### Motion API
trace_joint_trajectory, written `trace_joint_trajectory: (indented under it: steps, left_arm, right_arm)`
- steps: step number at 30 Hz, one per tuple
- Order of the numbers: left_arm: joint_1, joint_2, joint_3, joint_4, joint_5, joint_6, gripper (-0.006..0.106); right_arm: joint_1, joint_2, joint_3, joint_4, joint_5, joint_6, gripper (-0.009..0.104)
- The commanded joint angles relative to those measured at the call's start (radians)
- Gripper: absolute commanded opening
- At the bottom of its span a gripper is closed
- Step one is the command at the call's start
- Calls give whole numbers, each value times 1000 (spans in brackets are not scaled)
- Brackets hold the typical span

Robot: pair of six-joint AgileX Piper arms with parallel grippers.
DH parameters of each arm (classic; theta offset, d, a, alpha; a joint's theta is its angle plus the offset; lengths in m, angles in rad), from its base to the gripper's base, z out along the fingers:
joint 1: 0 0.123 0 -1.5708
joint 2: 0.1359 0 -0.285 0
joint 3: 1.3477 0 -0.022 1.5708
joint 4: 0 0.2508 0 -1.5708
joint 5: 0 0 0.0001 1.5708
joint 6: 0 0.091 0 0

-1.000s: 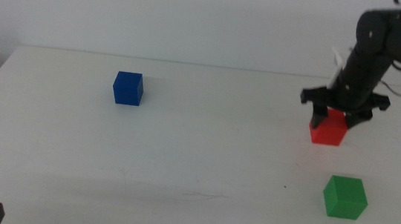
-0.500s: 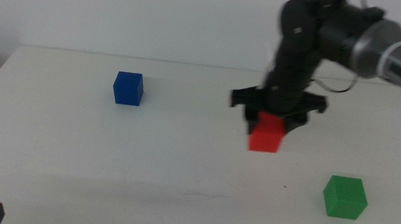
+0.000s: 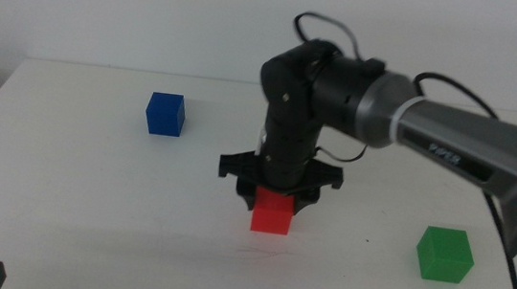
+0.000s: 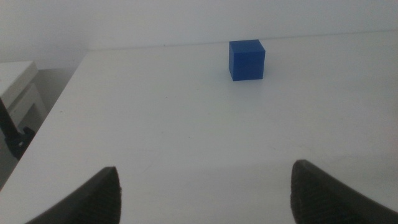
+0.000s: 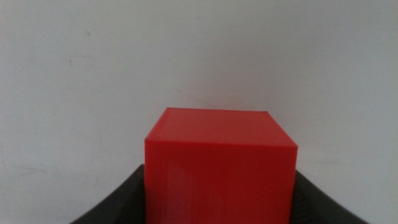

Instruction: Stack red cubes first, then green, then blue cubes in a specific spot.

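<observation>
My right gripper (image 3: pixel 273 208) is shut on the red cube (image 3: pixel 272 213) and holds it low over the middle of the white table. In the right wrist view the red cube (image 5: pixel 219 163) fills the space between the dark jaws, with bare tabletop behind it. The green cube (image 3: pixel 444 254) rests on the table to the right, near the front. At the back left stands the blue cube (image 3: pixel 164 113), which the left wrist view also shows as the blue cube (image 4: pixel 247 60). My left gripper (image 4: pixel 205 193) waits at the front left corner, jaws wide apart and empty.
The right arm (image 3: pixel 452 136) stretches across the table from the right side. The table's left edge (image 4: pixel 56 118) drops off beside the left gripper, with a white stand beyond it. A faint grey line (image 3: pixel 257 252) marks the tabletop just in front of the red cube.
The right gripper has carried the red cube from the right back of the table leftward and forward to the middle. The green and blue cubes have stayed put.
</observation>
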Motion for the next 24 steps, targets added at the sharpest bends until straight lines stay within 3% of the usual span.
trace_joint_trajectory:
  steps: [1, 17, 20, 22, 23, 24]
  left_arm:
    - [0, -21, -4, -8, -75, -3, 94]
    - [0, -21, -4, -8, -75, -3, 94]
    - [0, -21, -4, -8, -75, -3, 94]
    - [0, -21, -4, -8, -75, -3, 94]
    - [0, -21, -4, -8, -75, -3, 94]
    - [0, -21, -4, -8, -75, -3, 94]
  right_arm:
    - [8, -48, -32, -27, -31, 14, -1]
    - [16, 18, -32, -50, -33, 46, -1]
    - [16, 18, -32, -50, -32, 59, 12]
    - [16, 18, -32, -56, -32, 62, 27]
    - [16, 18, -32, -58, -32, 62, 57]
    - [16, 18, -32, -60, -32, 62, 63]
